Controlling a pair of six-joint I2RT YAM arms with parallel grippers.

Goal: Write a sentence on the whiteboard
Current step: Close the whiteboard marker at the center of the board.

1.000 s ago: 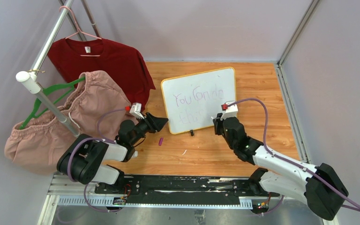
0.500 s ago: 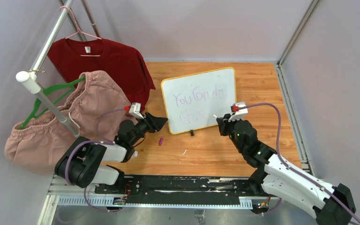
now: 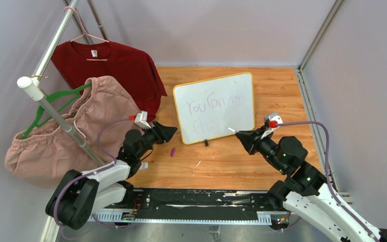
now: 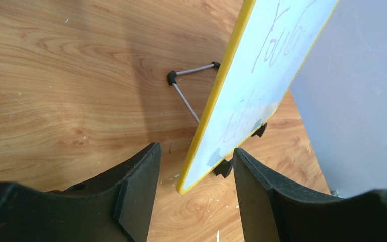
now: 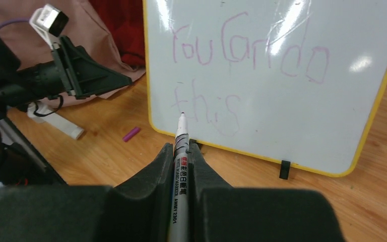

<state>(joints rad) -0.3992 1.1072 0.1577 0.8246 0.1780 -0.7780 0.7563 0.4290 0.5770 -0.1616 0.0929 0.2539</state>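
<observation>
The whiteboard (image 3: pixel 214 108), white with a yellow frame, stands tilted on the wooden table. The sentence (image 3: pixel 214 105) is on it in purple: "You can do" above "this" (image 5: pixel 209 108). My right gripper (image 3: pixel 243 136) is shut on a white marker (image 5: pixel 180 166). The marker tip points at the board's lower left part, a little off its surface. My left gripper (image 3: pixel 174 132) is open, with its fingers just short of the board's left edge, not touching it. The board also shows in the right wrist view (image 5: pixel 282 101).
A purple marker cap (image 3: pixel 173 152) lies on the table in front of the board. A red shirt (image 3: pixel 111 65) and a pink garment (image 3: pixel 65 131) hang from a rack (image 3: pixel 55 116) at the left. The board's wire stand (image 4: pixel 186 91) sits behind it.
My right arm has lifted away from the board, taking the marker off the surface. The left gripper has stayed near the board's left edge.
</observation>
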